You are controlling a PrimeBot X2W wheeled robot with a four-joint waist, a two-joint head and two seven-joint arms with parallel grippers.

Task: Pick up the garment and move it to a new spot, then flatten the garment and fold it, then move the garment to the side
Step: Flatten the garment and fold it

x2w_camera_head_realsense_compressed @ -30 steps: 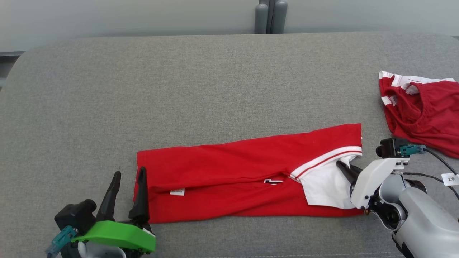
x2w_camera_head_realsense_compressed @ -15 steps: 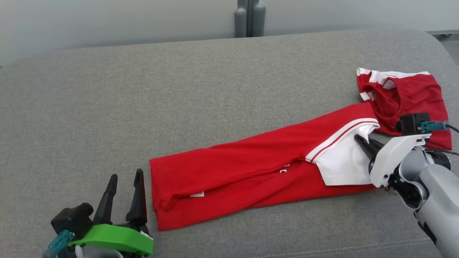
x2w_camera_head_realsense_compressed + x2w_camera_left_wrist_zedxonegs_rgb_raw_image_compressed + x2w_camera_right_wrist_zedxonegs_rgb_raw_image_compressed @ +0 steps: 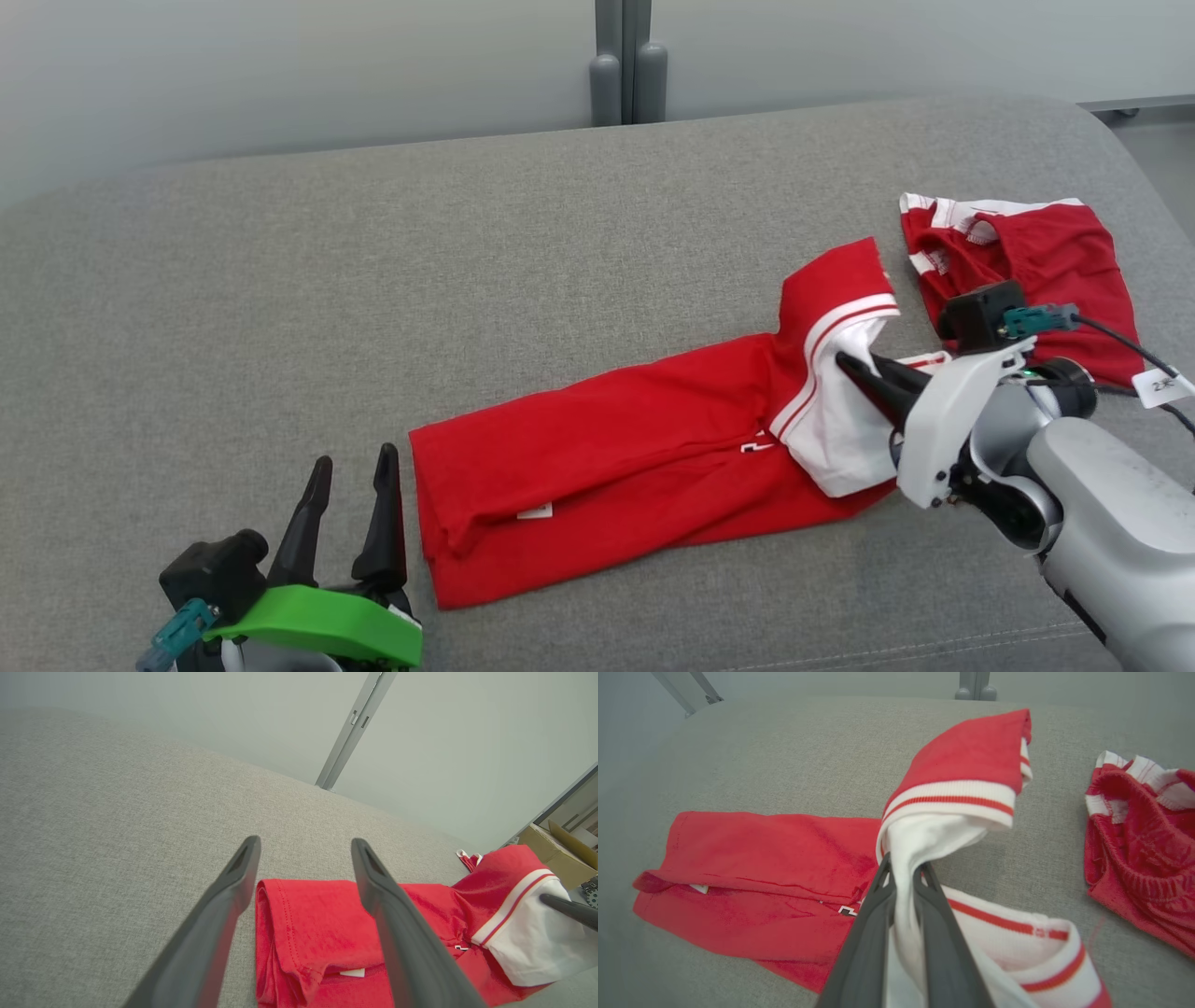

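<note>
One garment (image 3: 607, 457) end raised, right | long axis left-right | right jaws clamp it | left jaws apart

Right pincer (image 3: 845, 362) lifts garment (image 3: 607, 457) by its white end; striped red flap now stands up at mid-right; body lies slanted.

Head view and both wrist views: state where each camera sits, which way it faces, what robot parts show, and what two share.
Head view: on the head, facing down at the grey upholstery; open left gripper, right gripper shut on the red shirt.
Left wrist view: left wrist, facing along its fingers toward the shirt.
Right wrist view: right wrist, facing along its fingers at the shirt.
Head and right wrist views share another red garment.
</note>
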